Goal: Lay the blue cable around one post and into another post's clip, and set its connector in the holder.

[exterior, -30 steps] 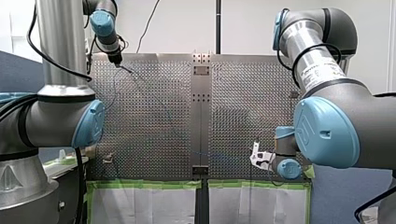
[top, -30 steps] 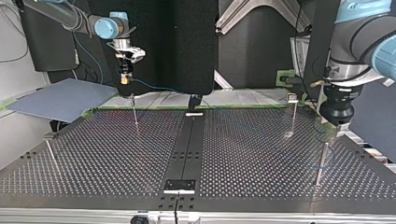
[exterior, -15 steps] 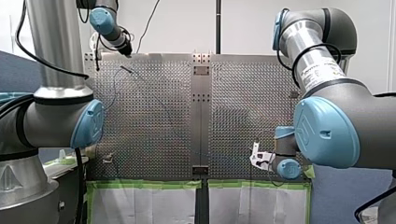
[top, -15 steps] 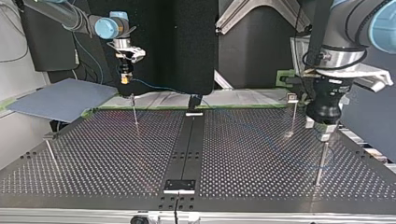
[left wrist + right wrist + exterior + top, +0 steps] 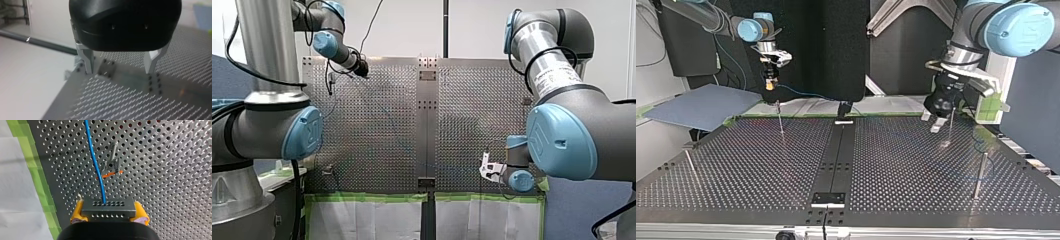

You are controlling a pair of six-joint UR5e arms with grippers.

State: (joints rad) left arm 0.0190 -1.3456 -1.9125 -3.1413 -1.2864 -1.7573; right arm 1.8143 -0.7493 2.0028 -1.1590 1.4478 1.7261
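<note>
1. My left claw (image 5: 119,72) is hanging released over the perforated desk (image 5: 896,165). Its two metal fingers (image 5: 86,60) are standing well apart under the black body, and nothing is sitting between them.
2. In the top view, a thin upright post (image 5: 949,125) is standing just beside that claw, on the side away from the desk's middle strip. I cannot tell whether a finger is touching it.
3. My right claw (image 5: 109,213) is grasping the connector (image 5: 107,206), a grey block with rows of small holes. The yellow pads (image 5: 77,212) are pressing on its two ends.
4. The blue cable (image 5: 94,162) is coming out of the middle of the connector's face. It is running straight ahead of the right claw, above the desk.
5. Ahead of that claw, just beside the cable, a post with a wire clip (image 5: 111,163) is showing end-on. A small orange piece (image 5: 109,174) is lying across its top. The cable is passing beside the clip, not in it.
6. A strip of green tape (image 5: 35,177) is edging the desk beside the right claw, on the cable's far side from the clip post.
7. In the top view, the right claw is holding the connector up in the air above the desk's edge. The cable is trailing off from it towards the middle strip. Beyond that it is too faint for me to follow.
</note>
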